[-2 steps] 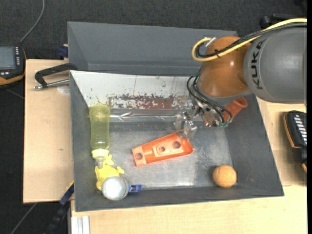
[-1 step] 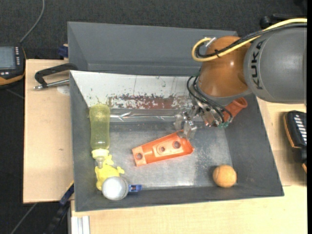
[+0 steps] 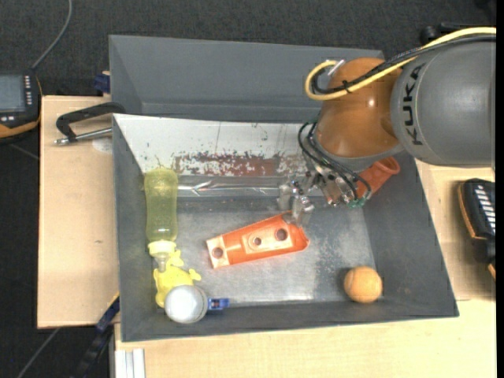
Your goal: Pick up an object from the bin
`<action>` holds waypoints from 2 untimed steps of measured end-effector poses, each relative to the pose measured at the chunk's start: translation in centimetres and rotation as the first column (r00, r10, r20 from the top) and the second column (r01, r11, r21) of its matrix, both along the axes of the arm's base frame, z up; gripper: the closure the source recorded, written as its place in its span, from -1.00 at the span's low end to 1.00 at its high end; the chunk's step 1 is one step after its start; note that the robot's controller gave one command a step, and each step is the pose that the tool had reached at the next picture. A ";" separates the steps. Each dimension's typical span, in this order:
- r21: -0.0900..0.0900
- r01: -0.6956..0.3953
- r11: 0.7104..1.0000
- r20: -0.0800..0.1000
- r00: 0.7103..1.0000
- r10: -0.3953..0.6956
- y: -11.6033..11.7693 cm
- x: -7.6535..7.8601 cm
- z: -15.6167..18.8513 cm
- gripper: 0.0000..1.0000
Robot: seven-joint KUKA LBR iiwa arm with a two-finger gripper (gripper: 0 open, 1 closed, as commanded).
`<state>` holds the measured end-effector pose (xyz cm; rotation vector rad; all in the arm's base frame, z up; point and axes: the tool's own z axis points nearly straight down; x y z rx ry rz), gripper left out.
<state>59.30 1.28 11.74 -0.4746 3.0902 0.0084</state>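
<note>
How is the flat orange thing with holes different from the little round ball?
The flat orange piece is long and slanted, with round holes; the ball is round and plain. The piece is bright orange; the ball is duller, tan-orange. The piece lies mid-bin by the gripper; the ball sits toward the view's lower right corner, apart from it. Both rest on the bin floor.

- "KUKA": black letters running up the grey arm link (image 3: pixel 453 101), at the upper right of my view.
- Small device (image 3: pixel 16 94), left edge: its screen is too small for me to read.
</note>
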 end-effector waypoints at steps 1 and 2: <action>0.000 -0.027 1.000 0.004 1.000 0.027 -0.1 -0.1 4.8 1.00; 0.000 -0.035 0.999 0.005 0.999 0.035 0.3 0.6 12.1 1.00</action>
